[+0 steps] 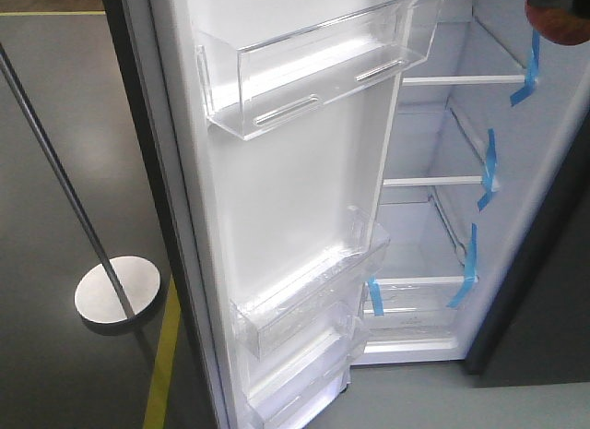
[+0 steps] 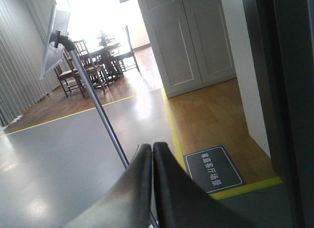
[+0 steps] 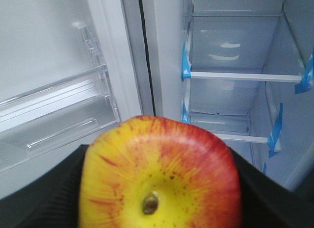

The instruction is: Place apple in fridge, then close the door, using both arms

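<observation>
The apple (image 3: 159, 174), red with a yellow face and its stem dimple toward the camera, fills the lower right wrist view. My right gripper (image 3: 159, 193) is shut on it, one black finger (image 3: 44, 198) on each side. In the front view the apple (image 1: 560, 23) shows at the top right corner, level with the fridge's (image 1: 433, 217) upper shelves. The fridge stands open, its white shelves (image 3: 240, 76) edged with blue tape. The door (image 1: 295, 189) is swung wide to the left, showing clear bins (image 1: 313, 69). My left gripper (image 2: 152, 148) is shut on nothing, aimed at the floor away from the fridge.
A slanted metal pole on a round base (image 1: 115, 295) stands left of the door, beside a yellow floor stripe (image 1: 164, 355). A dark grey unit (image 1: 544, 291) adjoins the fridge on the right. The left wrist view shows a floor sign (image 2: 214, 168) and a far dining table (image 2: 100, 51).
</observation>
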{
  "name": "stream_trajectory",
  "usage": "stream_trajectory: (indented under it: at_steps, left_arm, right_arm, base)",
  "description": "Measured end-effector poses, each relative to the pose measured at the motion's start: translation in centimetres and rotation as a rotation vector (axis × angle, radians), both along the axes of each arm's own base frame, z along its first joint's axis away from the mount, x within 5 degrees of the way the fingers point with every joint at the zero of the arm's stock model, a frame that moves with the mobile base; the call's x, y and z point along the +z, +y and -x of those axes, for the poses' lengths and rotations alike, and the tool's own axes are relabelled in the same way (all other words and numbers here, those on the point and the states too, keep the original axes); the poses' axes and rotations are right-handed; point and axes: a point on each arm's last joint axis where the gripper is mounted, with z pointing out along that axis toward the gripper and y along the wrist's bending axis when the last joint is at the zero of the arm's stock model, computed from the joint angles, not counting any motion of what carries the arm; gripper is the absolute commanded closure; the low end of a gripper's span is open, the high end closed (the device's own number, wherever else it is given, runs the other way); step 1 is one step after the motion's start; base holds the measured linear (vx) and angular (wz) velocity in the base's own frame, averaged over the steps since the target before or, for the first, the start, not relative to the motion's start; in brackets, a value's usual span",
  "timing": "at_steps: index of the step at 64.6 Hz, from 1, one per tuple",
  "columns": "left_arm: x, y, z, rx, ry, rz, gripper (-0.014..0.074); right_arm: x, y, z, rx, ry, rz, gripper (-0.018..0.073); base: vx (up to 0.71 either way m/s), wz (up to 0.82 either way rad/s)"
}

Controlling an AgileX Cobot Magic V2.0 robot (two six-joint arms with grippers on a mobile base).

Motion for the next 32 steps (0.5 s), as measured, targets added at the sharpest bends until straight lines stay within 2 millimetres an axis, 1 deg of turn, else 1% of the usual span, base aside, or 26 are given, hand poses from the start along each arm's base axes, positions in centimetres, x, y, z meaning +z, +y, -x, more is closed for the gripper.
stream_trajectory:
  at_steps: [32]
  left_arm:
    - [0.0,0.0,0.0,0.0,0.0,0.0,0.0603]
  right_arm:
    - [0.0,0.0,0.0,0.0,0.0,0.0,0.0524]
  base:
    - [0.03,-0.02]
